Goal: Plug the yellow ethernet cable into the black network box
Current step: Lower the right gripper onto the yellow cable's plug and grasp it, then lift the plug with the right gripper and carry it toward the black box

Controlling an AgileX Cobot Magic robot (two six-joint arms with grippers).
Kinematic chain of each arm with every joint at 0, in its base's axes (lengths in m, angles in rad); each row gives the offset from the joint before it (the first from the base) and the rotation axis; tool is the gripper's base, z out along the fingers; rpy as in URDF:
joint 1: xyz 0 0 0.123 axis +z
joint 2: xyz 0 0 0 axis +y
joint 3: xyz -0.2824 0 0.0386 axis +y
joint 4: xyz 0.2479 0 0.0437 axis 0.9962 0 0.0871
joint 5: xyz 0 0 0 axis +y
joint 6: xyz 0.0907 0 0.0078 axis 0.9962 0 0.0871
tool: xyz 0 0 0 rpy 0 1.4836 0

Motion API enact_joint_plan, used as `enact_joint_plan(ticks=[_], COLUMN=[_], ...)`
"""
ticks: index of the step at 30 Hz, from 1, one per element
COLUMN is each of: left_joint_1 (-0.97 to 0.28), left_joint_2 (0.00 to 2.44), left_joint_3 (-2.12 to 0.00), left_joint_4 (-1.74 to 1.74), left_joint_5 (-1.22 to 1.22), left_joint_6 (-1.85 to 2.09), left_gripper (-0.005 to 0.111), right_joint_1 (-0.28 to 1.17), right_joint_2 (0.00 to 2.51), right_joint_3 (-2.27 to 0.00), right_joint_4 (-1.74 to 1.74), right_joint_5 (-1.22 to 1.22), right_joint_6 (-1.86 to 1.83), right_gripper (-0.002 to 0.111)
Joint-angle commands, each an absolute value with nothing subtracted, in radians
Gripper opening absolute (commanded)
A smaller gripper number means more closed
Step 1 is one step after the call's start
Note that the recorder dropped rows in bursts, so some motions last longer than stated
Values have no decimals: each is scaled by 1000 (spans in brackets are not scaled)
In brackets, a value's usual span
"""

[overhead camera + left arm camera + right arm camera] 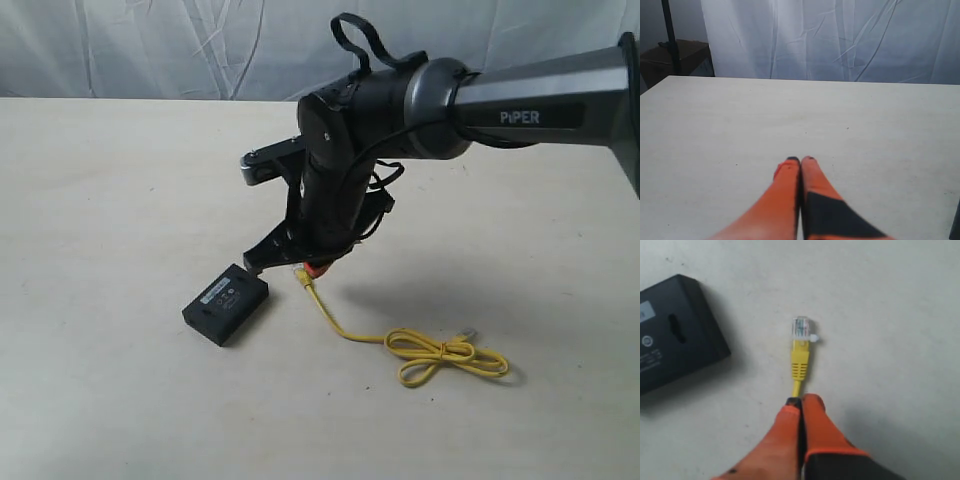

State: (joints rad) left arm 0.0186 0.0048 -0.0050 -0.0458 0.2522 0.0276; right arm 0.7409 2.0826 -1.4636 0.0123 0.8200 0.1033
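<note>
Closest, my right pincer (800, 401) pinches the yellow cable (800, 362) just behind its plug (not yet in), near the black box (675, 335) toward the table (120, 180) front edge; aiming and inserting remain.

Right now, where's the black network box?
Exterior view: the black network box lies on the table left of centre, beside the right gripper pinching the yellow ethernet cable.
</note>
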Motion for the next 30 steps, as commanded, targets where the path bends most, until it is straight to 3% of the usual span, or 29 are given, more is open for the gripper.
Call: enact_joint_plan(ticks=[1, 3, 6, 7, 16, 18, 20, 21, 30], left_joint_1=[8, 8, 8, 8, 8, 8, 8, 8, 8], left_joint_2=[0, 0, 0, 0, 0, 0, 0, 0, 0], left_joint_3=[0, 0, 0, 0, 0, 0, 0, 0, 0], left_joint_4=[-39, -39, -39, -39, -39, -39, -39, -39, -39], left_joint_5=[239, 239, 239, 239, 239, 239, 239, 239, 239], left_joint_6=[26, 26, 26, 26, 26, 26, 26, 26, 26], left_gripper=[0, 0, 0, 0, 0, 0, 0, 0, 0], right_joint_1=[740, 740, 740, 740, 740, 740, 740, 740, 738], right_joint_2=[2104, 2108, 2110, 2110, 2174, 2176, 2176, 2176, 2075], right_joint_3=[-1478, -1478, -1478, -1478, -1478, -1478, -1478, -1478, -1478], right_joint_4=[0, 6, 8, 8, 72, 72, 65, 60, 49], right_joint_5=[830, 835, 837, 837, 841, 845, 856, 863, 970], right_joint_6=[108, 108, 108, 108, 108, 108, 104, 104, -12], right_gripper=[-1, 4, 35, 37, 34, 25, 4, 0, 0])
